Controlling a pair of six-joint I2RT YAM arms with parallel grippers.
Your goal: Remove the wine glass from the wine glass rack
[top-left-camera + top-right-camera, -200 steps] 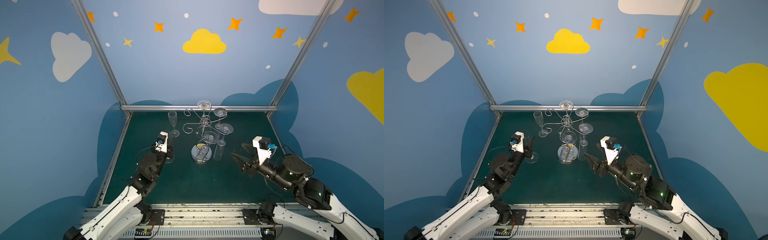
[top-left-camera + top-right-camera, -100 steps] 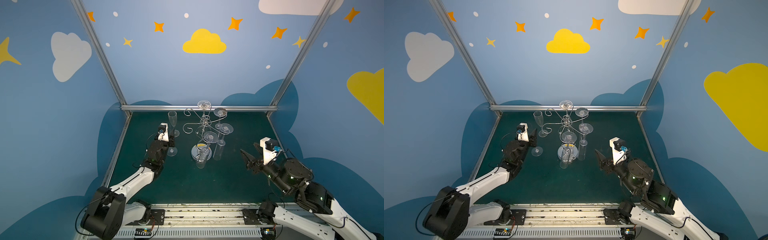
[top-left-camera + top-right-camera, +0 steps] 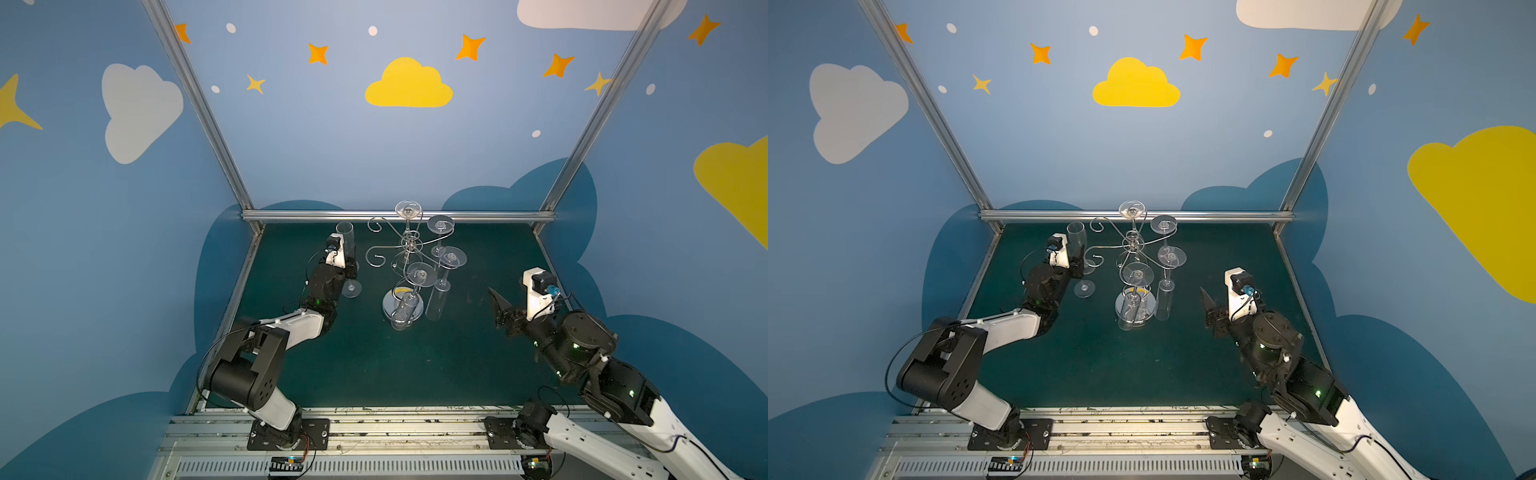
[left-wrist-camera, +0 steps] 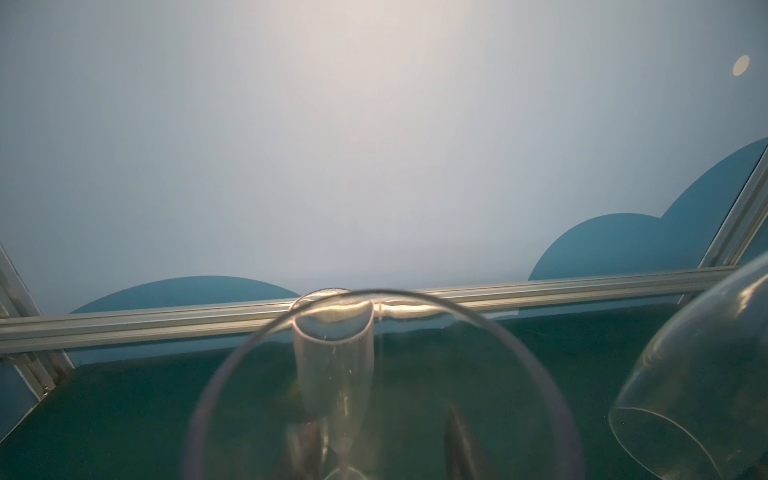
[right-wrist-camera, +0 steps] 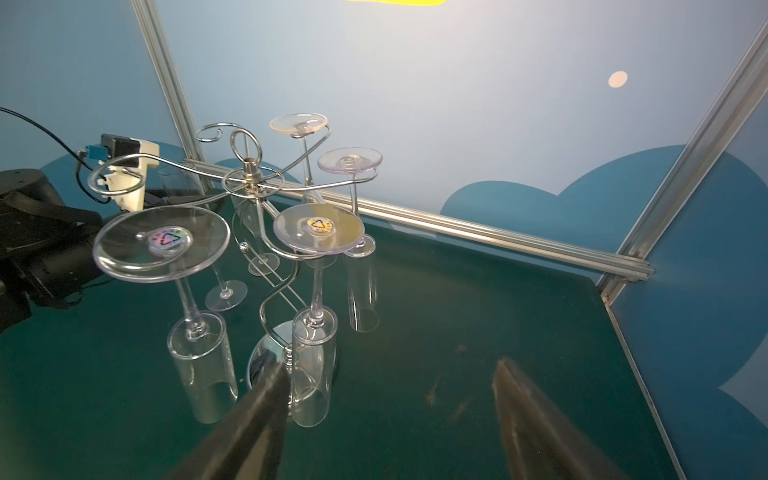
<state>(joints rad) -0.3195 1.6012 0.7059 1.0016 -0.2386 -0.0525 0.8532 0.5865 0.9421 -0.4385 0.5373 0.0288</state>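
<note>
The wine glass [image 3: 352, 288] is off the wine glass rack [image 3: 409, 244] and sits to the left of it, near the left scroll arms. Its long axis is close to vertical, with the rim up and the foot down. The foot is low over the green mat [image 3: 374, 365]; contact with the mat cannot be confirmed. The left gripper [image 3: 351, 266] is closed part-way on the bowl. In the left wrist view its fingers [image 4: 457, 432] show through the glass on either side. A second flute [image 3: 345, 232] stands upright just behind the held glass. Four glasses [image 5: 318, 228] hang inverted on the rack, feet up and rims down. The right gripper [image 3: 500, 309] is to the right of the rack and apart from it, with its jaws spread wide and holding nothing.
</note>
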